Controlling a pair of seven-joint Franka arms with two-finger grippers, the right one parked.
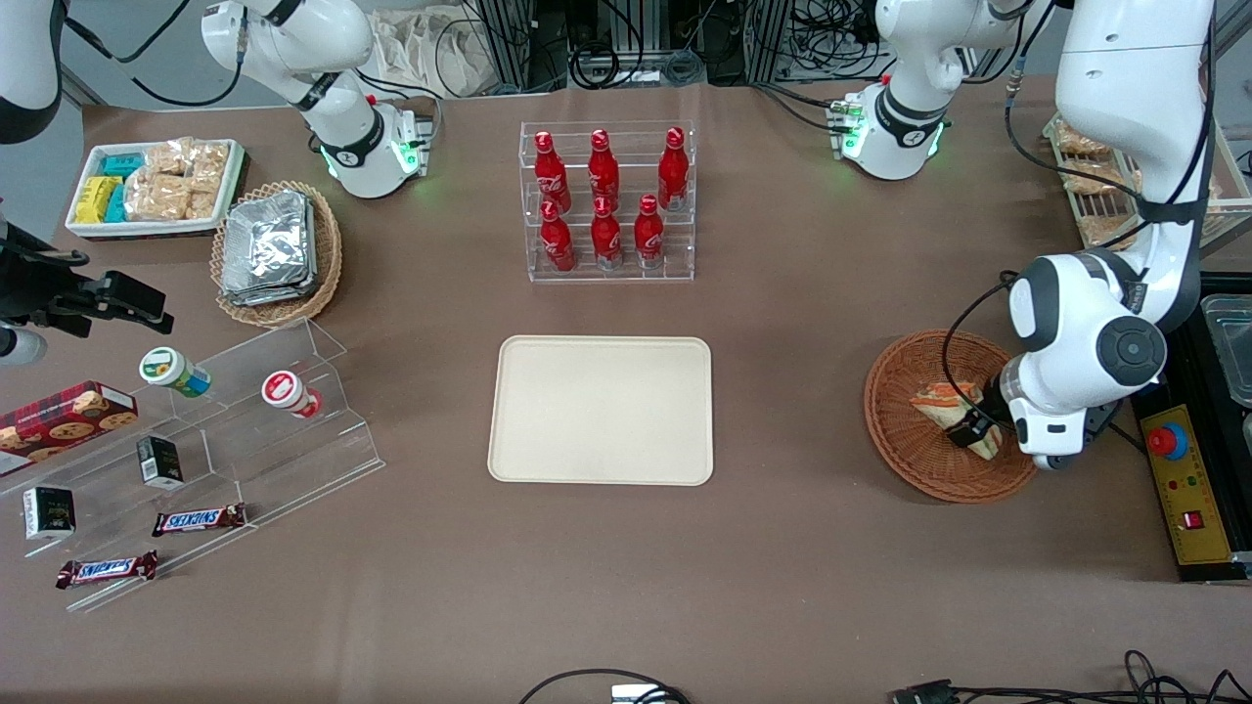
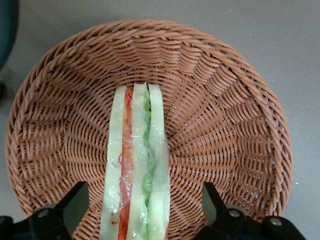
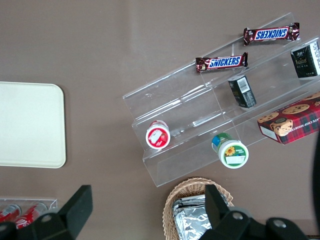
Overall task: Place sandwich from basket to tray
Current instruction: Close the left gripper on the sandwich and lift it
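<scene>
While astride sandwich (image 2: 136, 165), open hand (image 2: 142, 210), unlabelled.

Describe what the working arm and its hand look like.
The left arm has glossy white rounded shells with dark grey joint bands and a round grey cap at the wrist. Its base glows green. Black cables run along it. The hand, low over the basket, has black fingers.
</scene>
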